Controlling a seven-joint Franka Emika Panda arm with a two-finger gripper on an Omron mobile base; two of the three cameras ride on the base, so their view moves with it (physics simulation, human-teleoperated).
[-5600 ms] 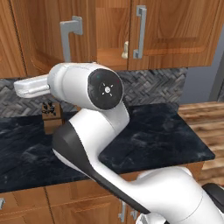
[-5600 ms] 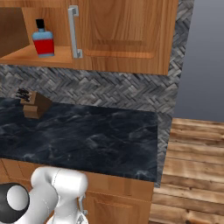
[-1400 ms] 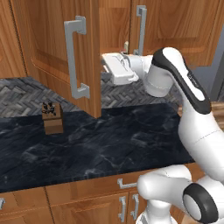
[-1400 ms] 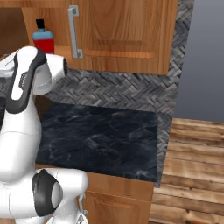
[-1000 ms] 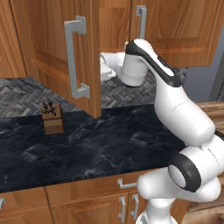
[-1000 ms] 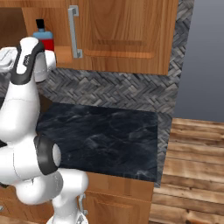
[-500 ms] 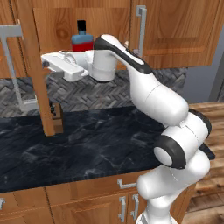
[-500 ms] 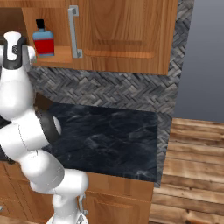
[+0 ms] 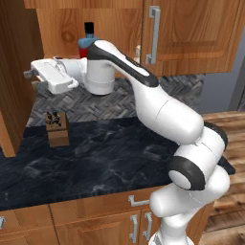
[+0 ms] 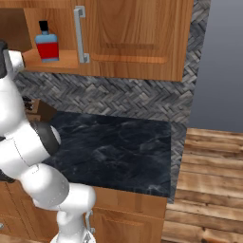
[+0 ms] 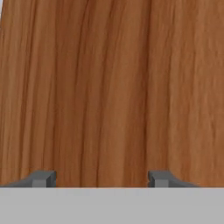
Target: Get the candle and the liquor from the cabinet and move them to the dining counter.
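Liquor [image 10: 47, 45]: we see it on the cabinet [image 10: 142, 38] shelf, not fetched.
End effector [image 11: 101, 178]: fingers apart, holding nothing.

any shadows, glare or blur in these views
Left base view: flat even light, a soft shadow beside the knife block, no glare. Right base view: sharp, liquor crisp on its shelf. Hand view: wood grain smeared and soft, close behind the gripper.

Cabinet: warm brown wooden cupboard [image 9: 191, 38] with silver bar handle, left door swung open.
Liquor: red bottle with black cap [image 9: 88, 39], partly hidden behind the arm.
Gripper [image 9: 29, 74]: reaching left, towards the open door.
Counter: black marble slab [image 9: 105, 158] holding a brown wooden knife block [image 9: 57, 129].
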